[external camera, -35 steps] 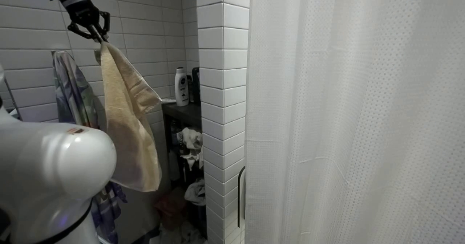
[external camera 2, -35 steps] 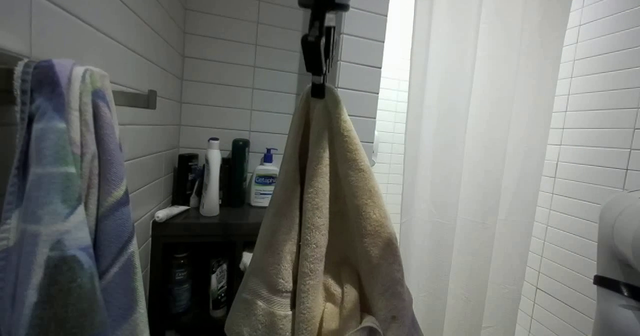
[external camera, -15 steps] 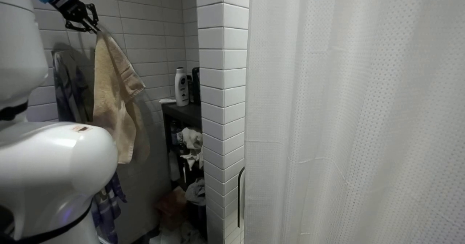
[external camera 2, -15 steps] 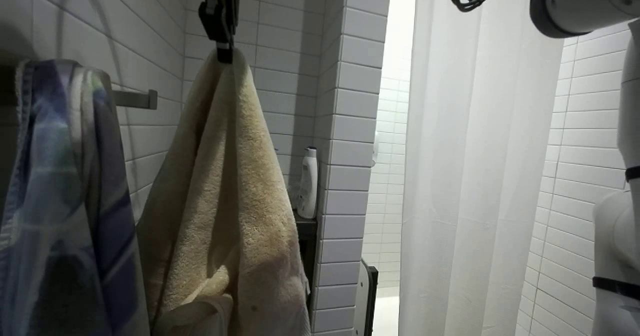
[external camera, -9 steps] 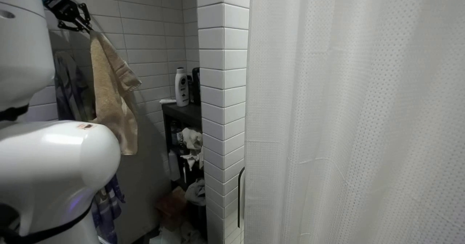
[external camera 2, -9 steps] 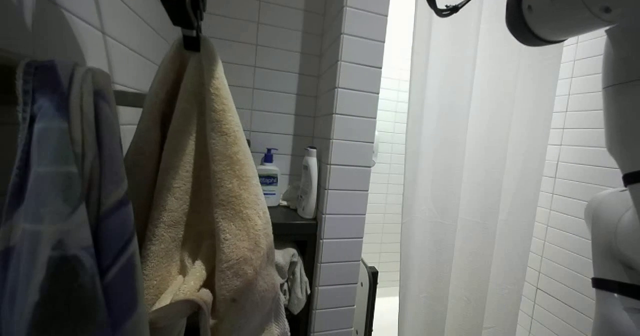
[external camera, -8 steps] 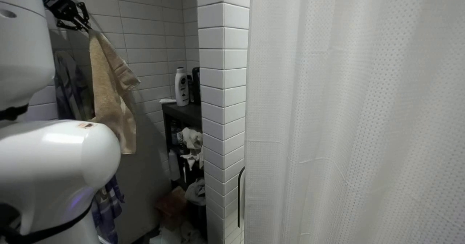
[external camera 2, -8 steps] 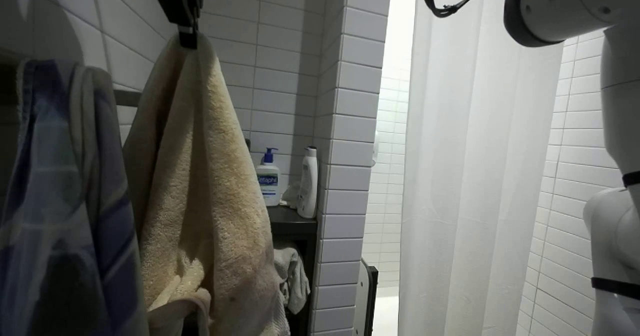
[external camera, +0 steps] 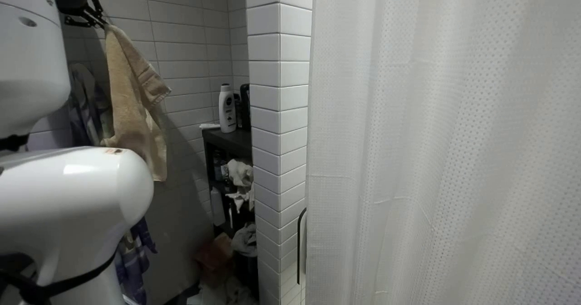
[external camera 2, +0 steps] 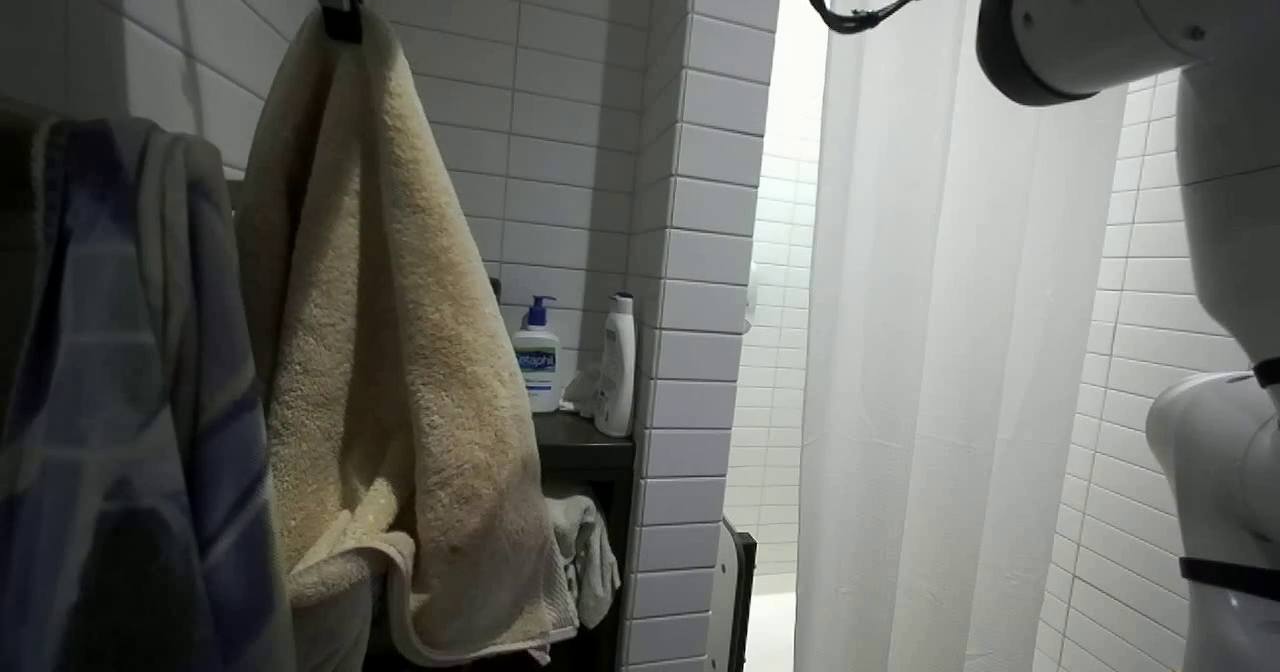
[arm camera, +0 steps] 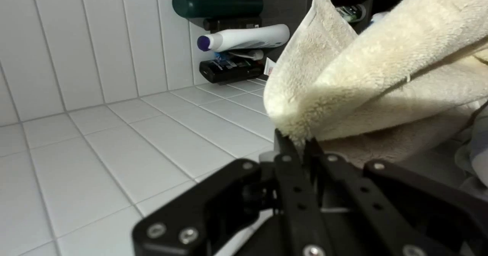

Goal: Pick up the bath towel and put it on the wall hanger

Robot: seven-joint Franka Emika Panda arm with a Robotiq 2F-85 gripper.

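High against the tiled wall, my gripper (external camera: pixel 105 23) is shut on the top of the beige bath towel (external camera: pixel 131 87), which hangs down in limp folds. In the wrist view the gripper (arm camera: pixel 296 141) pinches a bunched bit of the towel (arm camera: pixel 381 65) between its fingertips. From an exterior view the towel (external camera 2: pixel 440 352) hangs beside the blue patterned cloth, its top above the wall hanger (external camera 2: pixel 236 193). Only a short piece of that bar shows; its end is hidden behind the towel. Whether towel and bar touch I cannot tell.
The blue patterned cloth (external camera 2: pixel 130 332) drapes over the bar. Bottles such as a white one (external camera: pixel 227 109) stand on a black shelf (external camera: pixel 227 138) in the corner. A tiled column (external camera: pixel 279 114) and white curtain (external camera: pixel 408 114) lie to the right in that view.
Gripper and towel have risen and moved leftward in both exterior views, towards the wall bar. The towel's lower hem has come into an exterior view. The grip has stayed shut.
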